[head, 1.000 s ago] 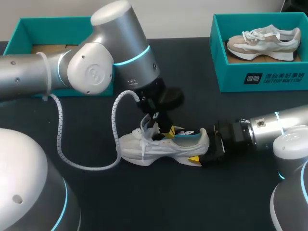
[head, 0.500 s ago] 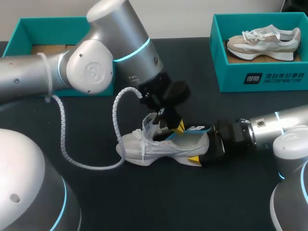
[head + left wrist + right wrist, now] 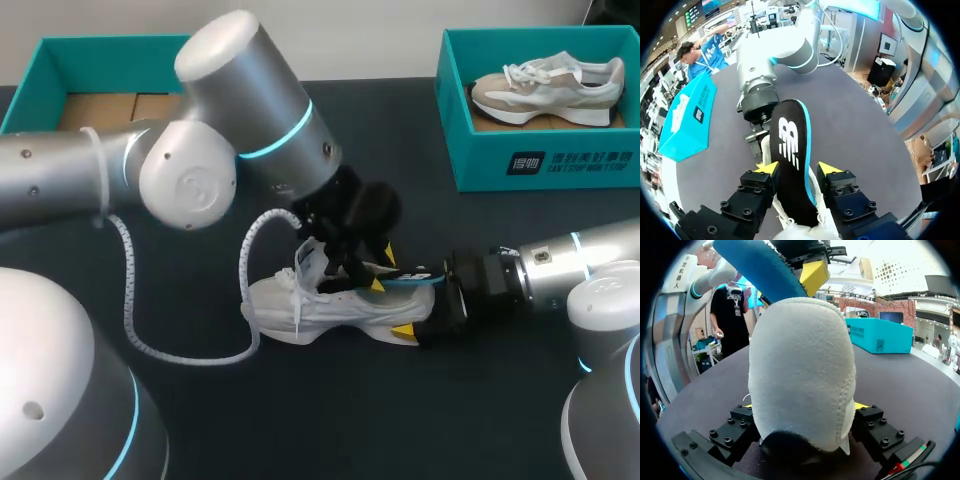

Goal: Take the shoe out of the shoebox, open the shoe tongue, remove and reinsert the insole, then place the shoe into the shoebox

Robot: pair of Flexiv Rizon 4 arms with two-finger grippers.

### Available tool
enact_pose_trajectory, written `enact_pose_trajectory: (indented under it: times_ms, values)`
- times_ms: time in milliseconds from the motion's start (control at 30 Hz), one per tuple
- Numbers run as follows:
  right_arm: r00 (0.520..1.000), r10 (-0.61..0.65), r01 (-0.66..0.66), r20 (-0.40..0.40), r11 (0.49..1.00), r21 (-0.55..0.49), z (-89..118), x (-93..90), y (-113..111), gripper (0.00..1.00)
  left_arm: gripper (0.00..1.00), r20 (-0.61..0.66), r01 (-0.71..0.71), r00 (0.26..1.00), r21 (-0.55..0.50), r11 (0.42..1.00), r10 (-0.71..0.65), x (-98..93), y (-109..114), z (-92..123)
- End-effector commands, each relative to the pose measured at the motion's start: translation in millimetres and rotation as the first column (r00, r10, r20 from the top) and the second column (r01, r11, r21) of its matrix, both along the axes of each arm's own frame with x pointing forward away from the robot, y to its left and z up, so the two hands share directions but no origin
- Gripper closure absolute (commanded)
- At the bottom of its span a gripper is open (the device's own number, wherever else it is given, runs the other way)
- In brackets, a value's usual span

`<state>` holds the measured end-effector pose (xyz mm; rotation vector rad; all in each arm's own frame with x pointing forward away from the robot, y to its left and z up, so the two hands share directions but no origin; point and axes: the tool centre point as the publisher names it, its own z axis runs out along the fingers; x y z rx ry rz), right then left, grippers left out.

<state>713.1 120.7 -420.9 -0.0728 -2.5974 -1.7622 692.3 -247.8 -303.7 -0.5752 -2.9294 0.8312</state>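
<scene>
- The shoe (image 3: pixel 330 305) lies on its sole on the dark counter (image 3: pixel 300 420), out of the box. Its toe points to my left and its heel to my right, so its long axis runs across in front of me.
- The right end effector (image 3: pixel 425 315) comes in level along that axis and is clamped on the heel. In the right wrist view the pale heel cup fills the gap between its two fingers, and both sides press against it.
- The left end effector (image 3: pixel 797 168) reaches down from above the shoe's opening, with its fingers opening around the insole (image 3: pixel 790 150).
- The insole is partly out of the shoe. Its free heel end rises and stretches away from the left end effector toward the right arm's wrist, in line with the shoe. Its front end is hidden by the fingers and the shoe's opening.
- I judge that the coming move depends on this alignment: the insole has to travel along the shoe's long axis while the right arm holds the heel firm.
- The left arm is nearer the opening and is the one to guide the insole.
- The empty teal shoebox (image 3: pixel 110 42) stands far back on my left, well apart from the shoe.
</scene>
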Motion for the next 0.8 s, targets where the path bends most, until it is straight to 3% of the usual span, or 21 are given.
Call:
enact_pose_trajectory:
  times_ms: [33,133,433,667,800]
  values:
    - [1.0,-0.001,0.001,-0.001,1.0,-0.006,-5.7,0.5,2.9,1.0,0.51,0.085,-0.057,0.995,-0.037,0.998,0.06,-11.6,7.1,2.5]
    - [1.0,-0.001,0.001,-0.001,1.0,-0.006,-5.7,0.5,2.9,1.0,0.47,0.118,-0.075,0.99,-0.062,0.995,0.082,-12.8,7.5,2.5]
    - [1.0,-0.001,0.001,-0.001,1.0,-0.006,-5.7,0.5,2.9,1.0,0.5,0.209,-0.131,0.966,-0.107,0.986,0.151,-3.5,0.3,-9.4]
    - [1.0,-0.001,0.001,-0.001,1.0,-0.006,-5.7,0.5,2.9,1.0,0.53,0.197,-0.151,0.964,-0.142,0.978,0.177,1.3,-9.4,-18.8]
    - [1.0,-0.001,0.001,-0.001,1.0,-0.006,-5.7,0.5,2.9,1.0,0.49,0.198,-0.157,0.963,-0.142,0.977,0.183,2.7,-15.3,-24.3]
